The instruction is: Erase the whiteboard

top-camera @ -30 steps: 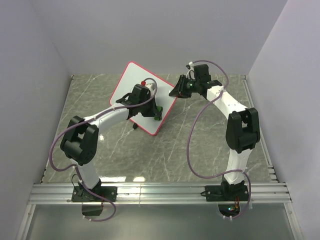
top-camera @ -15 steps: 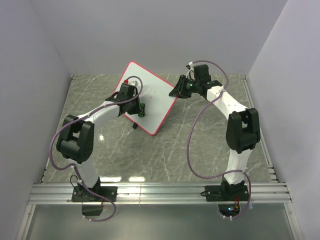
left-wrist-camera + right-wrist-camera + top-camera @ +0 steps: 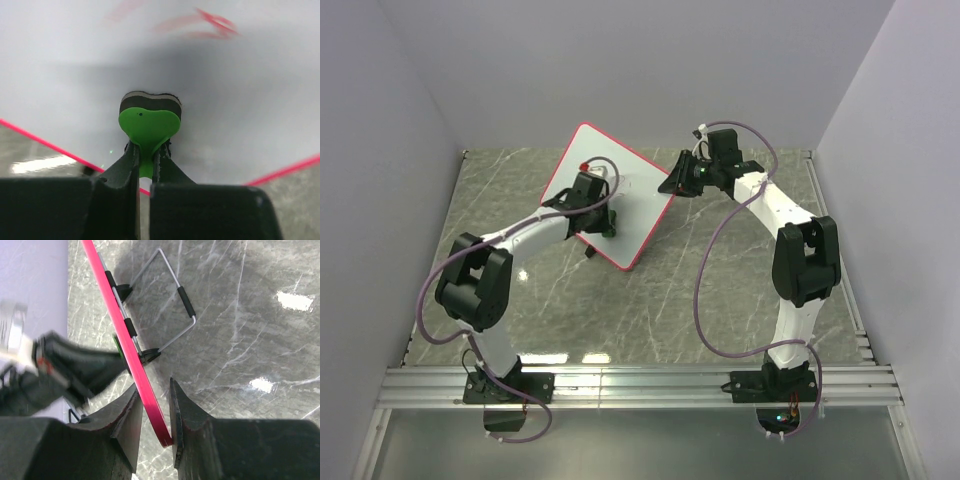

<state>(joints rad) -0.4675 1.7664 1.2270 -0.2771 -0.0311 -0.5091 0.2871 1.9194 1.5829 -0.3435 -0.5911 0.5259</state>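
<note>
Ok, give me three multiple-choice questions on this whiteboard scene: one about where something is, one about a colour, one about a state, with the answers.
1. What is the right gripper clamped on?
A. the whiteboard at its red rim
B. a cup
C. a marker pen

2. What colour is the body of the eraser in the left gripper?
A. blue
B. green
C. yellow

3. What state is the board's surface in?
A. wiped fully clean
B. red marks on it
C. covered in black writing

Answers:
1 A, the rim sits between its fingers in the right wrist view.
2 B, the left wrist view shows it green.
3 B, faint red strokes lie beyond the eraser.
</note>
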